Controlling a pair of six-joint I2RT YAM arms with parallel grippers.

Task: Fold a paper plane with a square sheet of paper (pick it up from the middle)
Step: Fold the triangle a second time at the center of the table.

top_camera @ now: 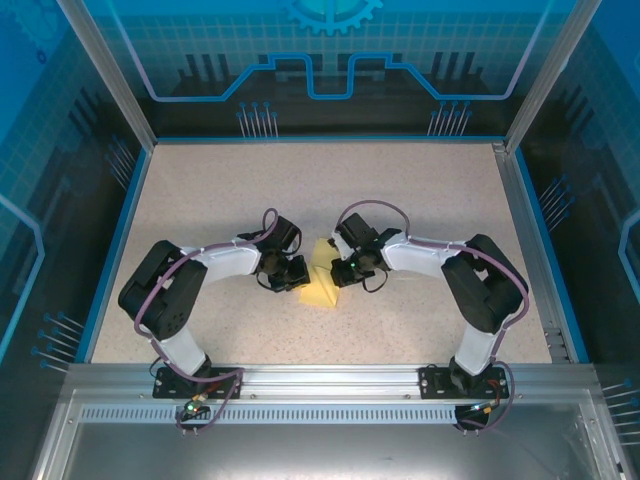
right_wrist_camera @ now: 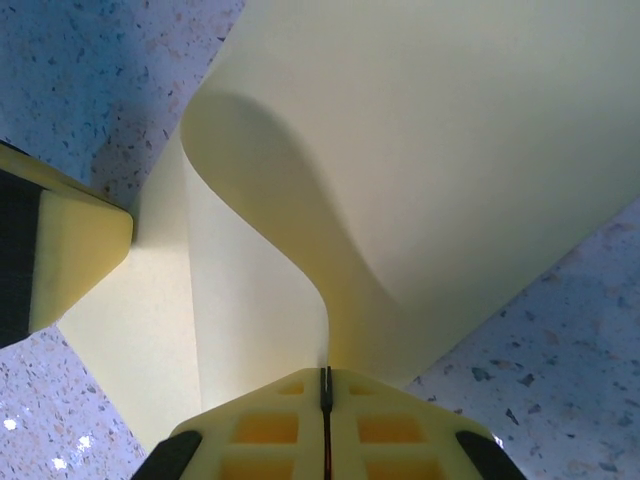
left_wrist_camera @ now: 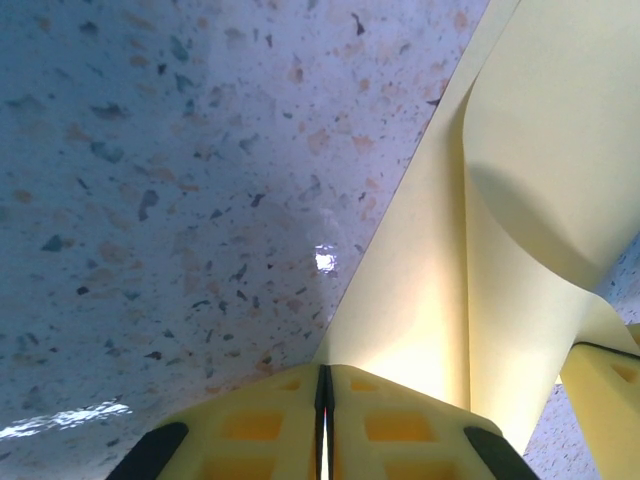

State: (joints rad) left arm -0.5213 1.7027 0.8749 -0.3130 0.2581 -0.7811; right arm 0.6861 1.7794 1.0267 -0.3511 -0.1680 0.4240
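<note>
- One yellow sheet of paper (top_camera: 320, 288) (left_wrist_camera: 520, 200) (right_wrist_camera: 450, 150) sits at the middle of the speckled tabletop (top_camera: 420, 190), gripped from the right side.
- Left end effector (top_camera: 290, 272) (left_wrist_camera: 323, 375): slightly open, its yellow fingers at the sheet's left edge.
- Between the two, the sheet curls up into a soft bend, and its lower part lies against the tabletop.
- Right end effector (top_camera: 346, 268) (right_wrist_camera: 325, 375): clenched on the sheet's right side, its fingers pressed together around the paper.
</note>
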